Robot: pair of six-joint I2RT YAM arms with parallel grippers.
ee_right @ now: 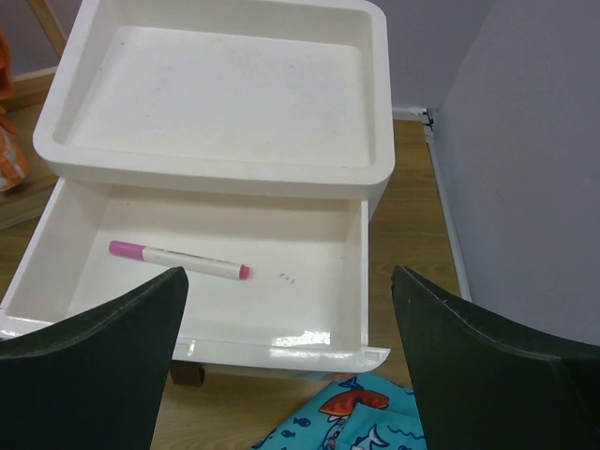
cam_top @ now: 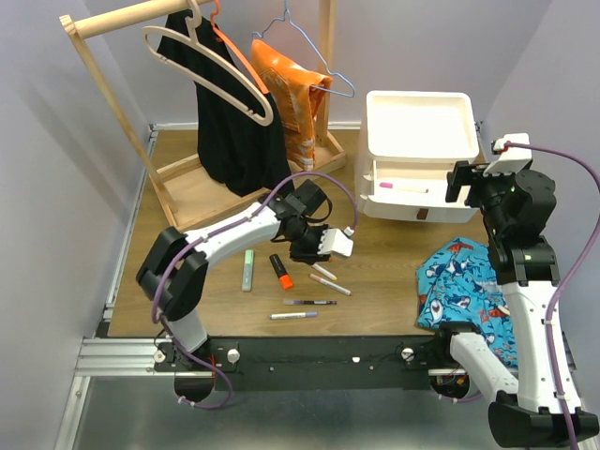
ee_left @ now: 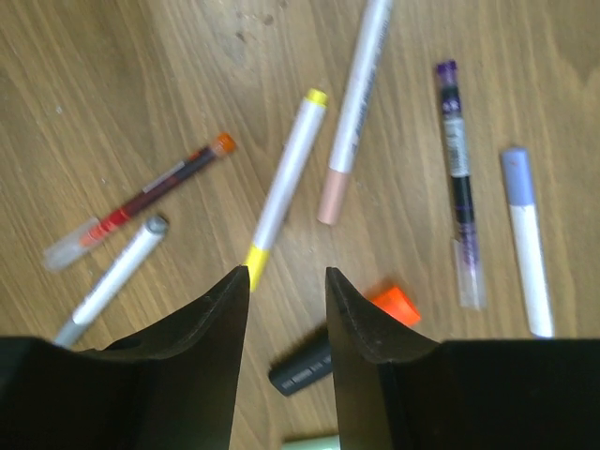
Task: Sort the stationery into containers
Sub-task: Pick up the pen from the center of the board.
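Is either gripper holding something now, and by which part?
Nothing is held. The left gripper is open near the yellow-tipped pen, jaws empty; the right gripper is open over the drawer.

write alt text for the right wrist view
An open top drawer of a white drawer unit holds one pink-tipped white marker. The right gripper hovers in front, jaws wide apart; a blue shark-print cloth shows at the bottom edge.

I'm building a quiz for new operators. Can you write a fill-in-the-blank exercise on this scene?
1. The marker in the open drawer has a ___ cap.
2. The shark-print cloth lies on the robot's ___ side.
3. The right gripper faces that drawer, its jaws wide ___.
Missing words: pink; right; open.
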